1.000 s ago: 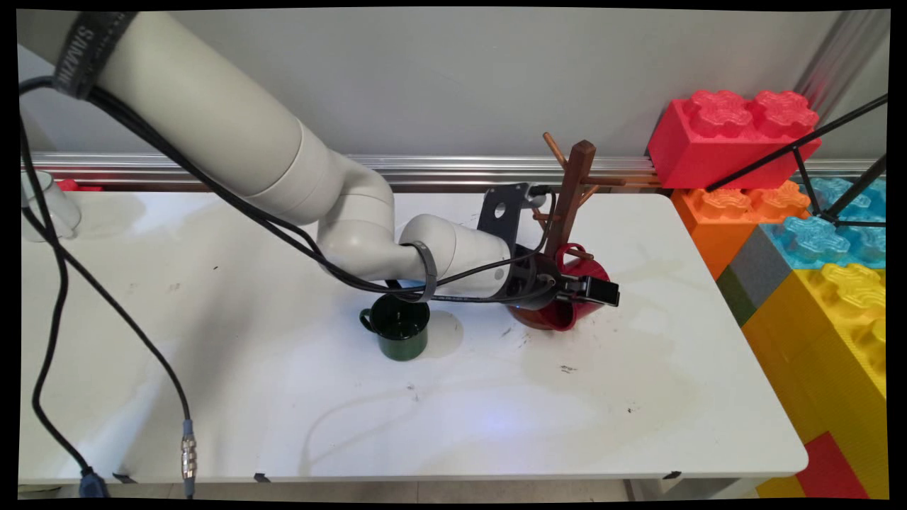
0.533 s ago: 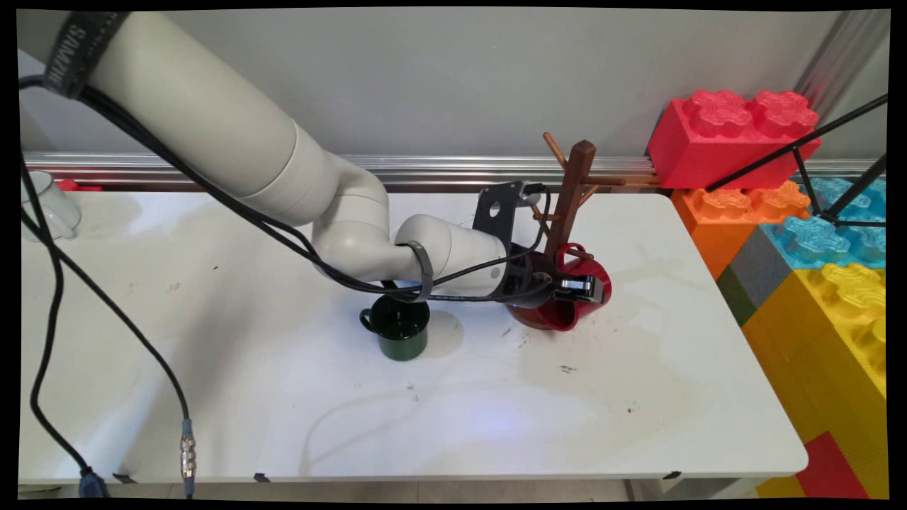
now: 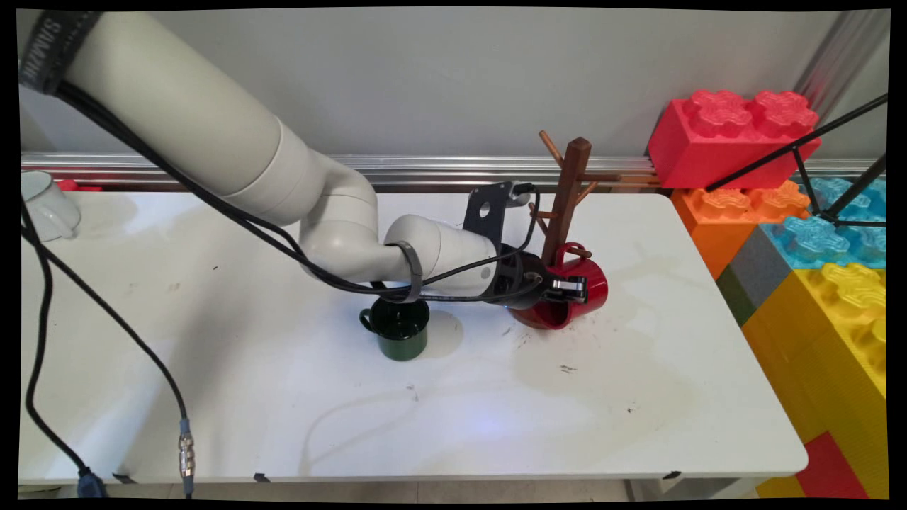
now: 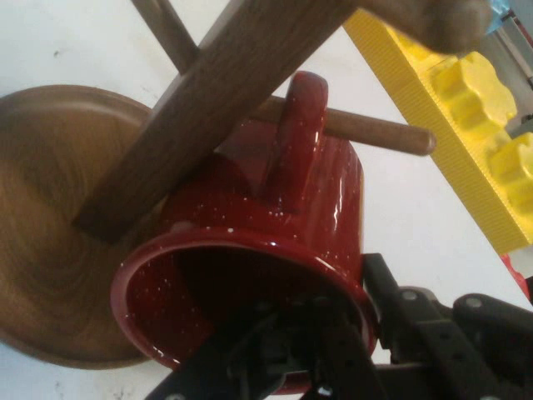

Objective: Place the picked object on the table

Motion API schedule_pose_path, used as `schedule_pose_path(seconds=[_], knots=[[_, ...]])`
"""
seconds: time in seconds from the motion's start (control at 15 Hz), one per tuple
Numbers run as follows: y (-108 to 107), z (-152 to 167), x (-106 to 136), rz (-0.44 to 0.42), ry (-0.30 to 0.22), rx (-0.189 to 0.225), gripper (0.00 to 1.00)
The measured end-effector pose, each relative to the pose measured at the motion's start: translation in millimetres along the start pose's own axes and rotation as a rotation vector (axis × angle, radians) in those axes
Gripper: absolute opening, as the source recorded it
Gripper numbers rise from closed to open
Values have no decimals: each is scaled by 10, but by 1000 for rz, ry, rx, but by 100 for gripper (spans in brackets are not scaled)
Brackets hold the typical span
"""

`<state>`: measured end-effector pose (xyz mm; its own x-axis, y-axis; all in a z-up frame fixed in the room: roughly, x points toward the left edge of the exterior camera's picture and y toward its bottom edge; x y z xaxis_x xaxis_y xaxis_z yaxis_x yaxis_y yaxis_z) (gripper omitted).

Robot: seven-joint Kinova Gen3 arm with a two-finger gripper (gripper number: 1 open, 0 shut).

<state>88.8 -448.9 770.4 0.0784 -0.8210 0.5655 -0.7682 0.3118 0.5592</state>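
Pincer of mine is clenched on the rim of the red mug: in the hand view one finger reaches inside the mug's mouth and the other lies along the outside of its wall. I hold the mug tipped on its side, mouth toward my wrist, its handle hooked over a lower peg of the wooden mug tree. The peg passes through the handle's loop and sticks out past it. The mug hangs close against the tree's upright post, above the tree's round wooden base, which stands on the white table about midway between its far and near edges.

A dark green mug stands upright on the table to the left of the tree, under my forearm and apart from the red one. A white cup sits at the table's far left corner. Big toy bricks in red, orange, blue and yellow are stacked beside the table's right end. Black cables hang from my arm down over the table's left part.
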Motion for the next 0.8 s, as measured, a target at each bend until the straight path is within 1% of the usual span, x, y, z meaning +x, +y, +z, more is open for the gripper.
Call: schedule_pose_path(seconds=[0.13, 0.4, 0.53, 0.8], knots=[[20, -34, -6, -6, 1, -15, 0], [112, -95, 25, -15, 12, -67, 0], [141, -119, 39, -17, 17, -83, 0], [212, -179, 25, -23, 9, -118, 0]])
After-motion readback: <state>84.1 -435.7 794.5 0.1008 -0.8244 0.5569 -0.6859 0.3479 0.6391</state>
